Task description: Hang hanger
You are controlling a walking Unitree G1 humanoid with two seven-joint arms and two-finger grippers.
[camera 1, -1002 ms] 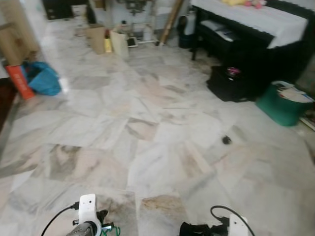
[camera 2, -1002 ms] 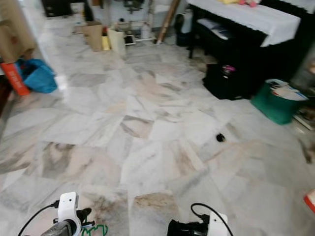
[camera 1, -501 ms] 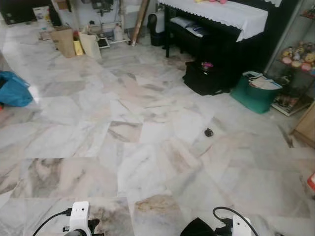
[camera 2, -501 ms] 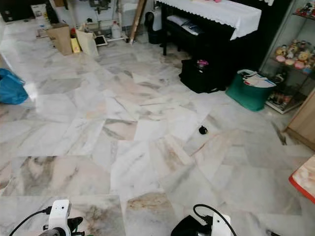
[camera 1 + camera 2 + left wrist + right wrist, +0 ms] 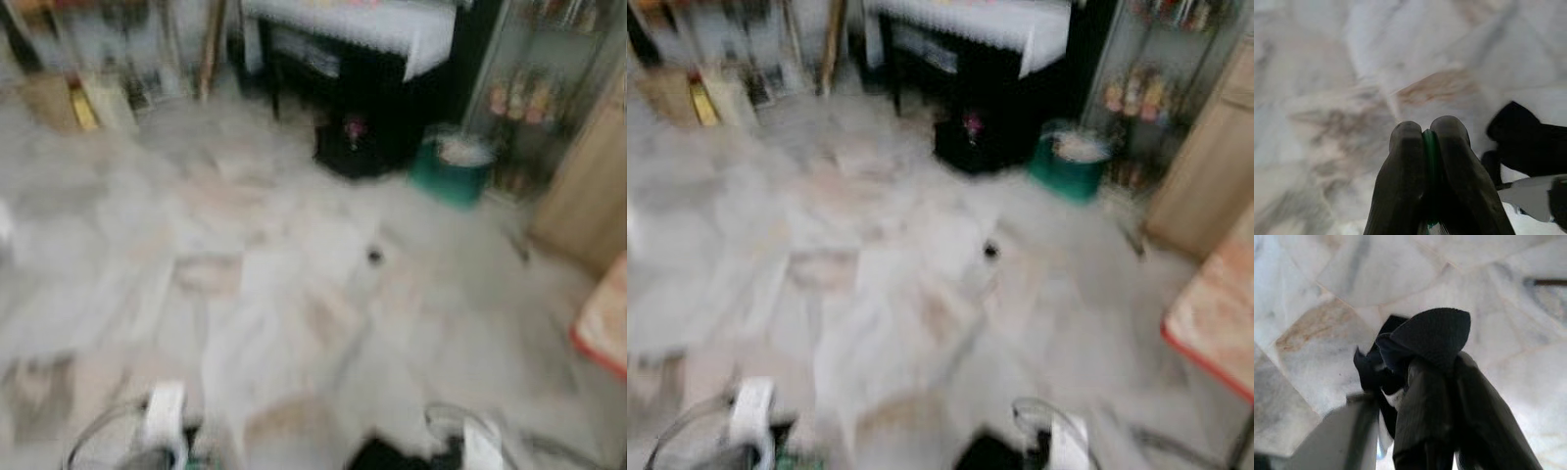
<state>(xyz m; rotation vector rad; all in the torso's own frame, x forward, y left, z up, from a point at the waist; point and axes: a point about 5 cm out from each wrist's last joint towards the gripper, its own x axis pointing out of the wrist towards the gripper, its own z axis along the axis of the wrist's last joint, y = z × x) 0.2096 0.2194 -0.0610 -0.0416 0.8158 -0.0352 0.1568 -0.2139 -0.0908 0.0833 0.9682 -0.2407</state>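
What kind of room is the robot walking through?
Probably a living room in someone's home, though the picture is blurry. There is a marble tile floor, a dark piano covered with a white lace cloth, and a glass cabinet of small ornaments.

The marble floor (image 5: 872,264) lies open ahead, blurred, with wide passage through its middle. One small dark object (image 5: 990,251) sits on it. A black piano (image 5: 970,59), a black bag (image 5: 970,142) and a green bin (image 5: 1068,166) block the far side. A wooden cabinet (image 5: 1205,166) and a red-edged surface (image 5: 1215,323) close off the right.
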